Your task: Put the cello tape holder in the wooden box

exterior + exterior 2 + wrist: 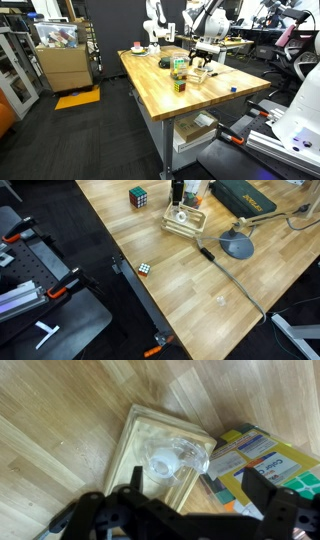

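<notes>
Wrist view:
- The gripper (pixel 190 520) is hanging over the wooden box (pixel 127 448).
- Its dark fingers (pixel 100 515) are standing wide apart at the bottom edge and gripping nothing.
- The clear tape holder (pixel 178 460) is sitting inside the box walls, toward the three o'clock side, with its round hub facing up.
- It is probably resting on the box floor. The clear plastic blurs against the pale wood, so a slight tilt cannot be ruled out.
- A colourful container (pixel 262 455) is lying just beside the box at three o'clock.

Exterior view:
- The box (pixel 170 226) is showing a pale glint of the holder (pixel 183 218) within its rim.
- A puzzle cube (pixel 138 196) is sitting at ten o'clock from the box.
- A smaller cube (pixel 145 268) is sitting well apart at seven o'clock, near the table (pixel 200 295) edge.
- A desk lamp (pixel 237 246) is resting its base near the box at four o'clock, its arm reaching off toward the upper right.

Judgement:
- The jaws are spread because the holder is already lying in the box, so the placing step looks done.
- The wide spread is giving clearance from the box walls.
- What remains seems to be a straight lift away, keeping the fingers off the rim so the light box is not dragged toward the container.
</notes>
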{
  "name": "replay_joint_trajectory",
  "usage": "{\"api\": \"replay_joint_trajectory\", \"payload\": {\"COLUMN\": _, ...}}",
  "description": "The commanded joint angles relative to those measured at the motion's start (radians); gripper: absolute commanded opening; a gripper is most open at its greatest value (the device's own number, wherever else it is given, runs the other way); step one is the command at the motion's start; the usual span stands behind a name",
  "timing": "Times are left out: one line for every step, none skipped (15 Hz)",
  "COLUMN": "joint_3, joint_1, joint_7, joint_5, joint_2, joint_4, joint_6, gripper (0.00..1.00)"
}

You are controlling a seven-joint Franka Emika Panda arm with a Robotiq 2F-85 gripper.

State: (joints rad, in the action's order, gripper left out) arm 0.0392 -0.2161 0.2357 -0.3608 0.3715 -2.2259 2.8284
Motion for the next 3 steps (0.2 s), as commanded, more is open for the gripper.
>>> {"api": "replay_joint_trajectory", "payload": {"joint_3": 0.012, "joint_1": 0.013, "joint_7": -0.005, "joint_5": -0.008, "joint_2": 0.000, "joint_4": 0.000, "joint_6": -0.004, "gripper": 1.00}}
{"api": "replay_joint_trajectory", "payload": {"joint_3": 0.012, "joint_1": 0.012, "joint_7": -0.005, "joint_5": -0.009, "joint_2": 0.000, "joint_4": 0.000, "joint_6": -0.004, "gripper": 1.00}}
{"api": "replay_joint_trajectory", "payload": {"joint_3": 0.011, "joint_1": 0.013, "joint_7": -0.005, "joint_5": -0.009, "joint_2": 0.000, "joint_4": 0.000, "joint_6": -0.004, "gripper": 1.00}}
